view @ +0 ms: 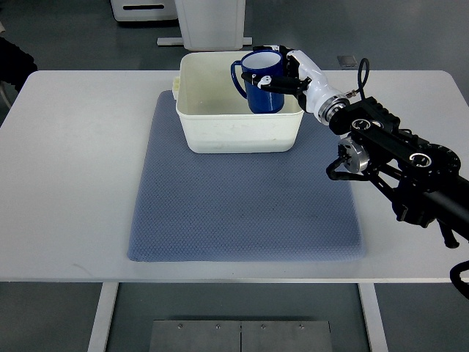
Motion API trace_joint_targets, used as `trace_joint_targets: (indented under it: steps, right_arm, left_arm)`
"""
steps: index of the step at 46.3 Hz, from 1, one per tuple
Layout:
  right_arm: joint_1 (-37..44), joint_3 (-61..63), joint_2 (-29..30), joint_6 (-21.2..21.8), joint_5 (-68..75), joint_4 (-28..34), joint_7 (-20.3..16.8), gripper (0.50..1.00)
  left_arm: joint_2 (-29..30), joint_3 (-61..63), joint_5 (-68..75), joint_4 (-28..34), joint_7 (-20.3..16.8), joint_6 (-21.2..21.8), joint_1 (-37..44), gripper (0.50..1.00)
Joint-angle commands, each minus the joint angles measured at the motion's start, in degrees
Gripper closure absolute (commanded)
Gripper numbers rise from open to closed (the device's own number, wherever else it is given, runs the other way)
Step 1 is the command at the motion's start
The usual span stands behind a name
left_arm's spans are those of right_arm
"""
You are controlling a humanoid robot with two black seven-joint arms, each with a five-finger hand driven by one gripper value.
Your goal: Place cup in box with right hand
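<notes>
A dark blue cup (258,81) with a white inside and a handle pointing left hangs upright inside the right front part of the cream plastic box (220,132). My right hand (282,73) reaches in from the right over the box's right wall, its fingers closed around the cup's right side and rim. Whether the cup's base touches the box floor is hidden by the box wall. My left arm does not show.
The box stands at the far edge of a blue-grey mat (242,213) on a white table (66,176). A white cabinet base (211,22) stands behind the table. A dark object (11,62) shows at the left edge.
</notes>
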Motion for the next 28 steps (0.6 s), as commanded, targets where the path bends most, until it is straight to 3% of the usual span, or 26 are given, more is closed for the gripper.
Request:
trace_joint_targets:
  steps: [1,3,6,11,28]
  right_arm:
    - [0.0,0.02,-0.01,0.0,0.0,0.01,0.0,0.827]
    - [0.0,0.02,-0.01,0.0,0.0,0.01,0.0,0.723]
    - [0.0,-0.07,0.08,0.0,0.0,0.01,0.0,0.668]
    - [0.0,-0.07,0.08,0.0,0.0,0.01,0.09,0.532]
    - [0.08,-0.07,-0.01,0.08,0.09,0.28,0.26,0.502]
  left_arm:
    - [0.0,0.0,-0.03,0.0,0.0,0.0,-0.08,0.5]
    - [0.0,0.0,0.06,0.0,0.0,0.0,-0.08,0.5]
    - [0.0,0.0,-0.03,0.0,0.0,0.0,0.0,0.5]
    - [0.0,0.0,-0.03,0.0,0.0,0.0,-0.09,0.5]
    - [0.0,0.0,-0.03,0.0,0.0,0.0,0.0,0.5]
